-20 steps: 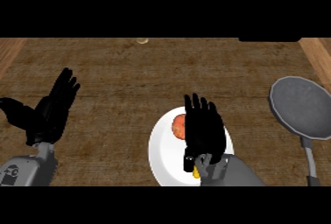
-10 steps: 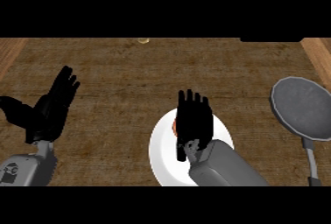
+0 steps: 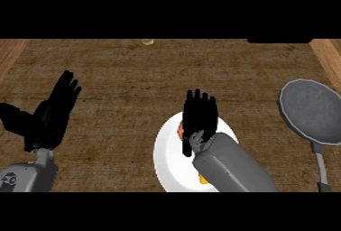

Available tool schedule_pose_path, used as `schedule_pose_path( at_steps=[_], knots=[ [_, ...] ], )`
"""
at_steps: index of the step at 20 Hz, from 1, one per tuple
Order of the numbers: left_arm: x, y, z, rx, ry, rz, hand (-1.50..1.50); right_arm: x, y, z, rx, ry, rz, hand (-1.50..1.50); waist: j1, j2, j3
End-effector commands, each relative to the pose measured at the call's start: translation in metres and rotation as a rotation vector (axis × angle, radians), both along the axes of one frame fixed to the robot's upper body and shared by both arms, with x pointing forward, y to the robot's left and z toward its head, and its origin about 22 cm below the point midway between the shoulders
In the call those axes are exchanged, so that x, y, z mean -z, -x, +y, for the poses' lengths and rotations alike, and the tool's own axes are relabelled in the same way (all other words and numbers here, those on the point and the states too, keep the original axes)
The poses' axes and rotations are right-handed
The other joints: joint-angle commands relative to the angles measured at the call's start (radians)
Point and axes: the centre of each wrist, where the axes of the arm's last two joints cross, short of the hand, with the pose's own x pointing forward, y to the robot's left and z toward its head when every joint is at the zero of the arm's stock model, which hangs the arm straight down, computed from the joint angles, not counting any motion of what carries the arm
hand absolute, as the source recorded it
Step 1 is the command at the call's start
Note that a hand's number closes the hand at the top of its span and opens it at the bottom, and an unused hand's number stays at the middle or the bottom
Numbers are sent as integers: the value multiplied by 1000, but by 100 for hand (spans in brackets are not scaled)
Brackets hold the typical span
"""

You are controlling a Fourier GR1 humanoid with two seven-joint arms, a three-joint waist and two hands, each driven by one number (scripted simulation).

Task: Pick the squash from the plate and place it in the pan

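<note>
The right hand (image 3: 200, 118), fingers straight and holding nothing, is over the squash (image 3: 180, 131), only an orange edge of which shows on the white plate (image 3: 166, 158), so it should curl fully around it before lifting toward the pan (image 3: 311, 108).

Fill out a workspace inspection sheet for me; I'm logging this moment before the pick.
Surface: brown counter.
Job's things: white plate; squash on it, mostly hidden under the hand; grey pan at right.
Clutter: small pale object at far edge.
Robot hands: right robot hand open over the plate; left robot hand open, resting at left.
Cables: nothing seen.
Surroundings: wooden edges at both sides.
</note>
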Motion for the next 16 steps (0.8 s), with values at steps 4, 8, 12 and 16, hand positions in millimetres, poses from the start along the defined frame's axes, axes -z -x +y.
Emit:
schedule_pose_path(
  at_steps=[4,8,12,16],
  knots=[
    [-6,-8,-11,-15,-1,11,0,29,0,4,140,68,80,-150,-4,1,0],
    [-1,-5,-16,-3,3,3,0,42,-12,2,117,55,57,-150,-2,2,0],
    [10,-11,-1,3,4,2,0,38,-11,8,129,16,43,-150,-2,2,0],
    [11,3,5,19,10,9,0,57,-27,5,164,10,53,-150,21,6,0]
  ],
)
